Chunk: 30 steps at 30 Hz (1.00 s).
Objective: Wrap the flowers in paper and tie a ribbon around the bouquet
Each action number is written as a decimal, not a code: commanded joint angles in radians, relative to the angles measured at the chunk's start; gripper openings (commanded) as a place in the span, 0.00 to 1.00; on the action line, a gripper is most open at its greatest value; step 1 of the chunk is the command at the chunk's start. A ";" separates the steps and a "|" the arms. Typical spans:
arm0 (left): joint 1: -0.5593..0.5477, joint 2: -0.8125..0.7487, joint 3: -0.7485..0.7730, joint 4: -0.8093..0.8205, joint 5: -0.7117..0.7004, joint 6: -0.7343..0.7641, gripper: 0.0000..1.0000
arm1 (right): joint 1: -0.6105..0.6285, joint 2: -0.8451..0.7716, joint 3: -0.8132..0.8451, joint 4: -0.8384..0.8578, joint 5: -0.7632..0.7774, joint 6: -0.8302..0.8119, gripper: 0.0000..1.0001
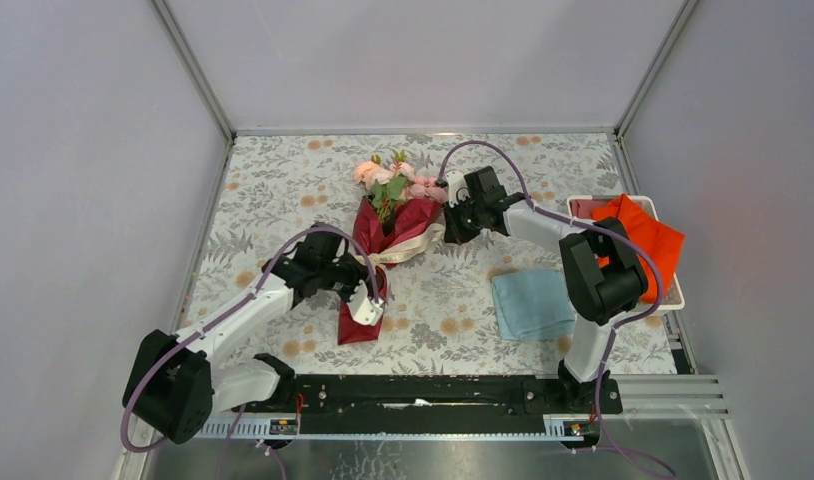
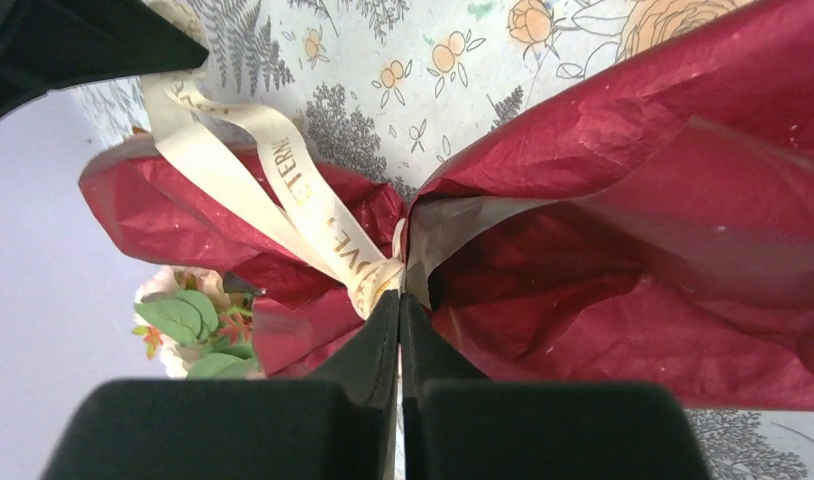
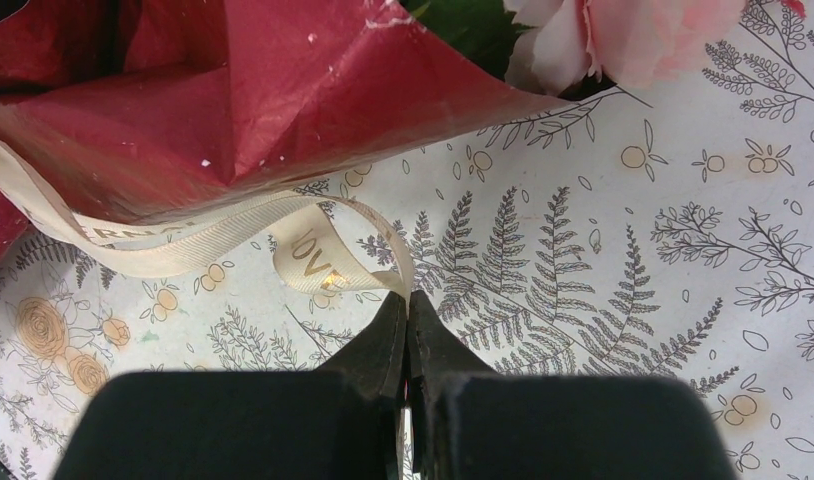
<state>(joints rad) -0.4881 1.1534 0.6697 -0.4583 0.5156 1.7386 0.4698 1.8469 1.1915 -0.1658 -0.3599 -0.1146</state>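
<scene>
While scanning from overhead, logged printed tabletop (image 1: 283, 190) first, and on it, near centre, bouquet (image 1: 385, 232) lying flat. Long axis far-to-near: wide end away from arm bases, tapered tail toward them, leaning a little left. Rolled in paper (image 2: 633, 200), crimson and crinkled, pinched to a waist partway down. At far end, flowers (image 1: 383, 172), pale pink with green leaves, poking clear of the wrap. Round that waist, ribbon (image 2: 283, 170), cream and lettered, laid athwart the long axis, not along it. Found left tool (image 2: 400, 300) clenched right at the waist from the near-left side, tips on the ribbon crossing and, by the look of it, nipping a strand there. Found right tool (image 3: 408, 300) clenched on the free end of ribbon, low over tabletop just right of the bouquet's wide half, with a slack curl of ribbon between tips and paper. Judged left nearer the crossing, so better placed to anchor; right better placed to haul. Reckoned next pull wants to go sideways, square to the axis and rightward, away from the left tips. Hauling toward the tail risks dragging the loop down the taper and off.
</scene>
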 commanded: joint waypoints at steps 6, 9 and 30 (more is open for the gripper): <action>-0.009 -0.072 0.049 -0.097 -0.028 -0.073 0.00 | 0.010 -0.057 0.006 -0.013 -0.052 -0.041 0.26; -0.005 -0.126 0.072 -0.220 -0.077 -0.123 0.00 | 0.012 -0.078 -0.005 -0.058 -0.096 -0.095 0.52; 0.131 -0.289 -0.083 -0.590 -0.243 -0.138 0.00 | 0.097 -0.103 -0.162 0.222 -0.129 -0.283 0.93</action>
<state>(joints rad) -0.3916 0.8612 0.6136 -1.0088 0.3016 1.5658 0.5632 1.7485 1.0138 -0.0456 -0.5049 -0.3645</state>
